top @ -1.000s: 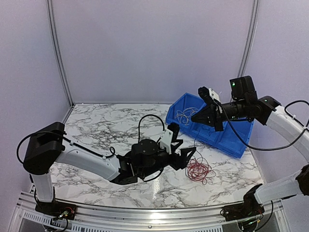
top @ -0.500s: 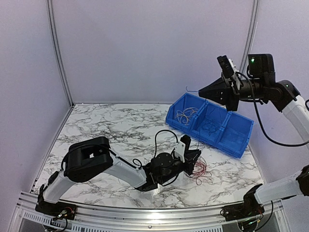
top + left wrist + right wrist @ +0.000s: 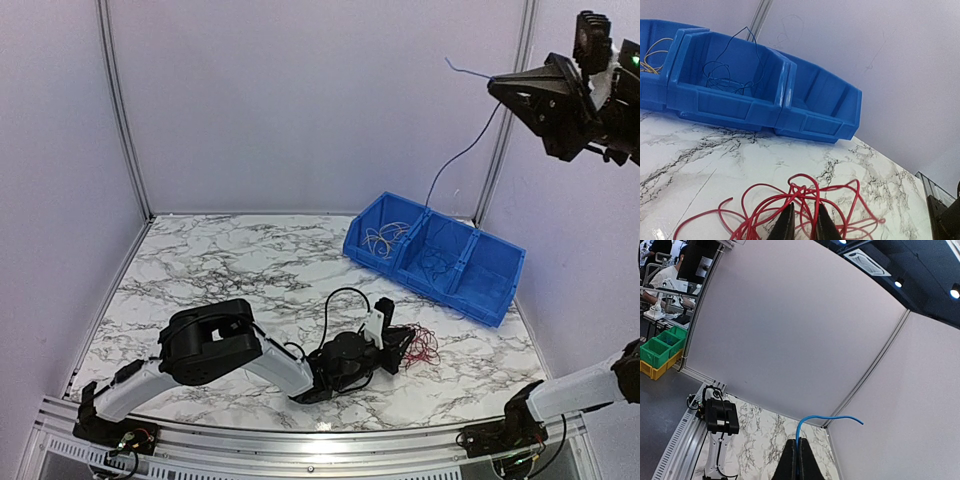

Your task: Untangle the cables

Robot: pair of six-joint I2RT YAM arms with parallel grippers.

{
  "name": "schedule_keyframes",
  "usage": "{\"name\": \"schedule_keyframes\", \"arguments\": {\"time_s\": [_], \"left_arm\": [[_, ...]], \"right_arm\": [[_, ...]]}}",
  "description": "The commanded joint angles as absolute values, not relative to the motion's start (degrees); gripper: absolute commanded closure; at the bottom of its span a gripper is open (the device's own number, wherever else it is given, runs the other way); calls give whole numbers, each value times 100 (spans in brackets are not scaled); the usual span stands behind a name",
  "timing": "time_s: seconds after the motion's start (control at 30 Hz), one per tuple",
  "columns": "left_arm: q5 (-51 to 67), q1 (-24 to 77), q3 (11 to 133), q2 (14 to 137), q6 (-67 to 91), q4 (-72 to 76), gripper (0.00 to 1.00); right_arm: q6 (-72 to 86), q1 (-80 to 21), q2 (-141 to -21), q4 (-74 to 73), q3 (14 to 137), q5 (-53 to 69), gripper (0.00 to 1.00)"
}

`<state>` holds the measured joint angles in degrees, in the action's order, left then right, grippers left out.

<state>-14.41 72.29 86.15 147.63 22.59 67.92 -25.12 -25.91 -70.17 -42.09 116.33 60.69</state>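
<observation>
- The left pincer [image 3: 803, 227] sat low on the counter [image 3: 230, 260], its tips nearly together with strands of the red cable [image 3: 805, 197] loose between them, likely to pin that bunch in place.
- The right pincer [image 3: 497, 85] was raised high above the bin [image 3: 500, 280], clamped shut on the blue cable [image 3: 799, 430].
- That cable hung down into the middle compartment, seemingly lifted to draw it out of its loops.
- The tan cable [image 3: 380, 238] lay in the next compartment, apart from both.

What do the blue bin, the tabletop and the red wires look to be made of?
Blue bin: moulded plastic, slightly glossy, ribbed walls.
Tabletop: marble-look surface, grey veins; stone or printed laminate, unclear.
Red wires: thin, plastic-coated, smooth, loosely looped.
</observation>
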Motion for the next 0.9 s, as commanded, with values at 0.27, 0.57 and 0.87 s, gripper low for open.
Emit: {"name": "schedule_keyframes", "arguments": {"time_s": [0.27, 0.57, 0.87], "left_arm": [[-1257, 7214, 8285, 14592, 2452, 6791, 78], [-1162, 7266, 7122, 13544, 2739, 7725, 60], [-1650, 7346, 5914, 12612, 2861, 8156, 55]], "right_arm": [[-2456, -2399, -6959, -4149, 11511, 5292, 100], [-2650, -2317, -6724, -3842, 10520, 4429, 100], [-3202, -1736, -6751, -2919, 9035, 3325, 100]]}}
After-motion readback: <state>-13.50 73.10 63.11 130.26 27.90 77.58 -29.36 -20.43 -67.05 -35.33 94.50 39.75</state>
